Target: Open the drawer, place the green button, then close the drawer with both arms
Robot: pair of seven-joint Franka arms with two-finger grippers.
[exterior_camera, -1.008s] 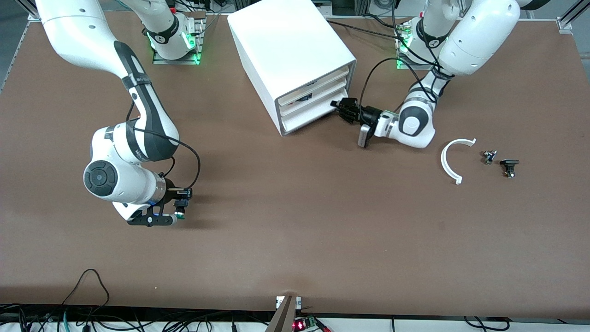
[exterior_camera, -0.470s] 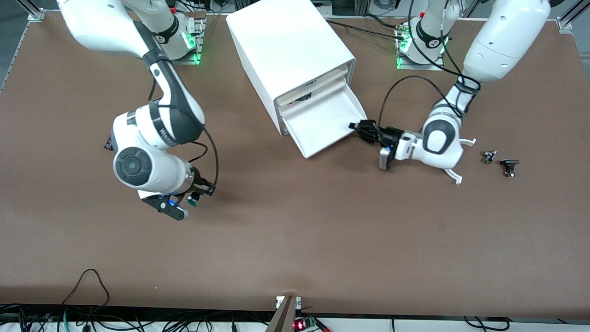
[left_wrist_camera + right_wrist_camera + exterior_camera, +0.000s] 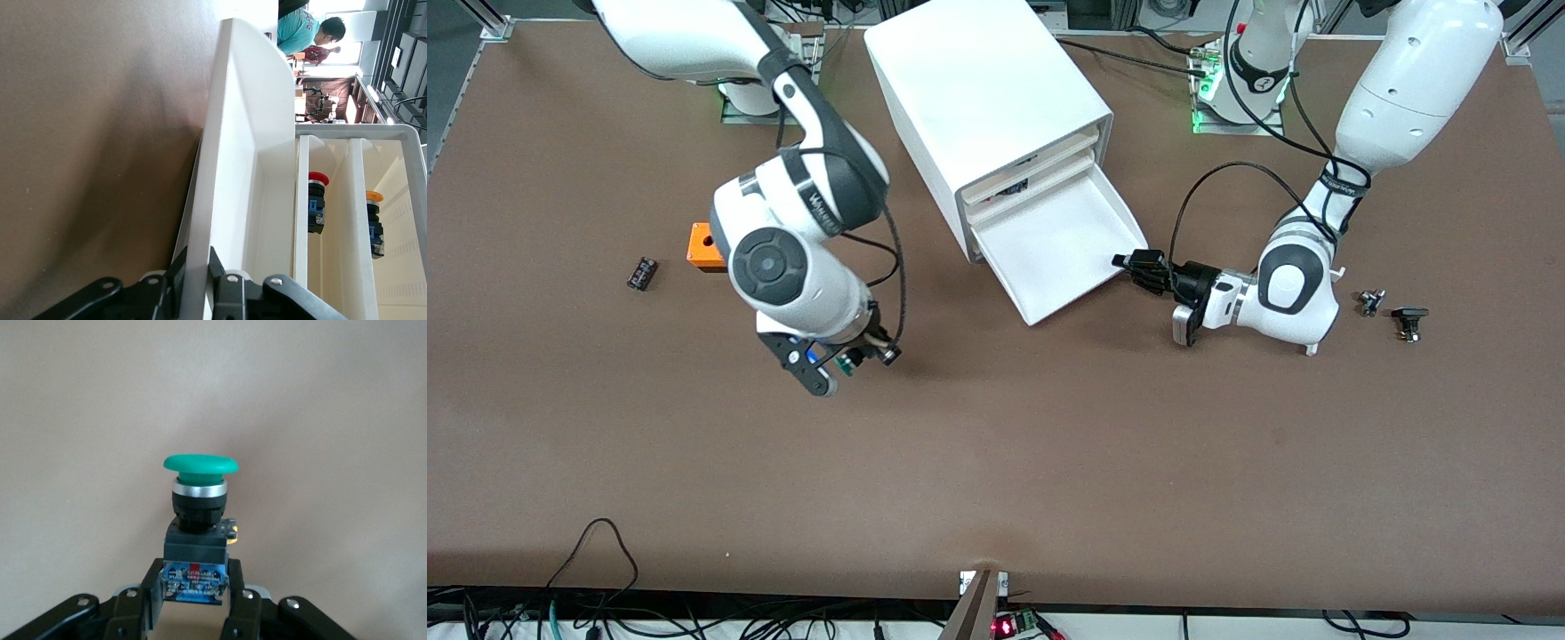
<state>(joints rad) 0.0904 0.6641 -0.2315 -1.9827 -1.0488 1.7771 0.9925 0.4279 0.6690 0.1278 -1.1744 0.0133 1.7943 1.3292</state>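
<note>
On brown table [image 3: 1049, 462], open drawer [image 3: 1060, 253] — white cabinet [image 3: 983, 98]

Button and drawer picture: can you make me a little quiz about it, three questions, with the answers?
1. True or false: the drawer is pulled out.
2. What does the right gripper hold? A) orange cube B) button C) nothing
3. Fill in: the left gripper is shut on the drawer's ____.

Key: 1 true. 2 B; it is over bare table, with the cube lying untouched. 3 front; the left wrist view shows the fingers pinching that white panel.
</note>
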